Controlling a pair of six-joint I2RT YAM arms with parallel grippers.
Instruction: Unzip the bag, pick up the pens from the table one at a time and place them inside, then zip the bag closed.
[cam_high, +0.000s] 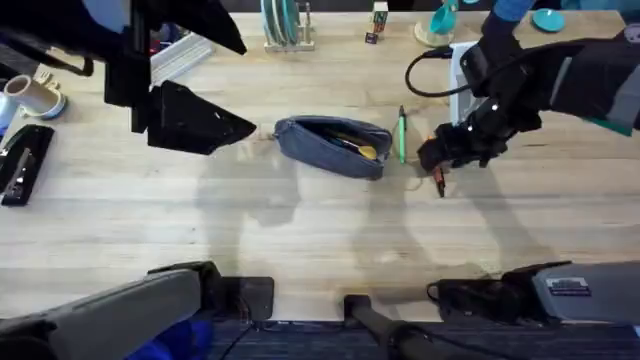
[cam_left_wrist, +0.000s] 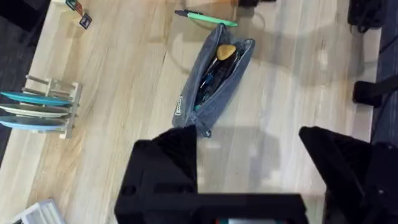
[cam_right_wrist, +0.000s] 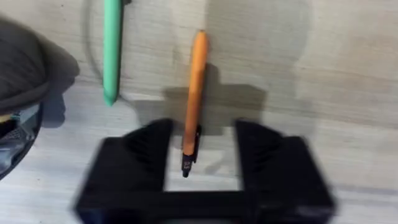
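The grey-blue bag (cam_high: 335, 147) lies unzipped in the middle of the table (cam_high: 200, 220), with yellow and dark items showing through its opening (cam_left_wrist: 214, 78). Just right of it lies the green pen (cam_high: 402, 135) (cam_right_wrist: 112, 50). Farther right, the orange pen (cam_high: 438, 180) rests on the wood. Its dark end (cam_right_wrist: 190, 152) sits between the fingers of my right gripper (cam_right_wrist: 202, 165), which is open and straddles it from above (cam_high: 445, 158). My left gripper (cam_high: 205, 122) hovers left of the bag, open and holding nothing (cam_left_wrist: 249, 165).
A rack of teal plates (cam_high: 285, 25) (cam_left_wrist: 37, 106) stands at the back of the table. A beige-brown mug (cam_high: 35, 97) and a black tool (cam_high: 20, 165) lie at the far left. A small box (cam_high: 378, 20) and teal items (cam_high: 545, 18) sit at the back right.
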